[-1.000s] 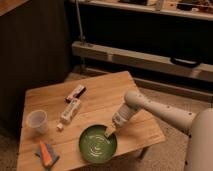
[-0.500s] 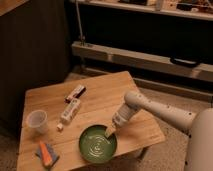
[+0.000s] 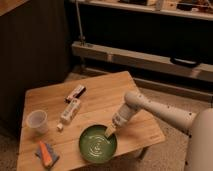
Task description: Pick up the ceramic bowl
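Camera view, gripper point(image 3: 109, 131) at far rim of ceramic bowl point(image 3: 97, 146), open or closed unclear, pale wooden table point(image 3: 107, 95), dark wall point(image 3: 35, 45)

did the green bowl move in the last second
No, the ceramic bowl sits where it did by the front edge of the table; gripper at its far rim.

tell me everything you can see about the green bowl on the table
The wide, shallow, round green ceramic bowl looks glossy, with pale swirl marks inside and nothing in it. It sits upright and flat on the light wooden table, near the edge closest to the camera. The robot's tool is at the bowl's far right rim, reaching down from the white arm. Whether it grips the rim cannot be told. Nothing else touches the bowl.
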Tool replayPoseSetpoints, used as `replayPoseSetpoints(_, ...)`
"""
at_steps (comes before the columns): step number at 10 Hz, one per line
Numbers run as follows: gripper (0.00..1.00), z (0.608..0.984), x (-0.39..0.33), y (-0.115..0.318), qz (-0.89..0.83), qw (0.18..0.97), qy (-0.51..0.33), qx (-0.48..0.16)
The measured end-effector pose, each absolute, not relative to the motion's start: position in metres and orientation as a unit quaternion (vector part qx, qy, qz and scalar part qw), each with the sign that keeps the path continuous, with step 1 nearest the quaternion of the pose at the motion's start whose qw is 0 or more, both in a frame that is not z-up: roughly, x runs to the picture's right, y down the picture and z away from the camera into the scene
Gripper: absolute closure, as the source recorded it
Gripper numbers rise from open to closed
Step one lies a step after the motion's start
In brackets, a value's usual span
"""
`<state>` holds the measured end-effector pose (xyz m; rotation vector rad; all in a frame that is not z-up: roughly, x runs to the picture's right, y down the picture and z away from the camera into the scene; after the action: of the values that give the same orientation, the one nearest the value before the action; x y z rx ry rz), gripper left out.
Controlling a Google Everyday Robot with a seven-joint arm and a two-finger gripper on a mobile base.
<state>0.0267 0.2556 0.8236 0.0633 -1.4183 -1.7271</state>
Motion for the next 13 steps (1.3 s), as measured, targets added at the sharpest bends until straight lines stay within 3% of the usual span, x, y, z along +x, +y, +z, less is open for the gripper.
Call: replayPoseSetpoints(13,0.2,0.813,0.031,0.249,-0.705,0.441,-0.554,0.03)
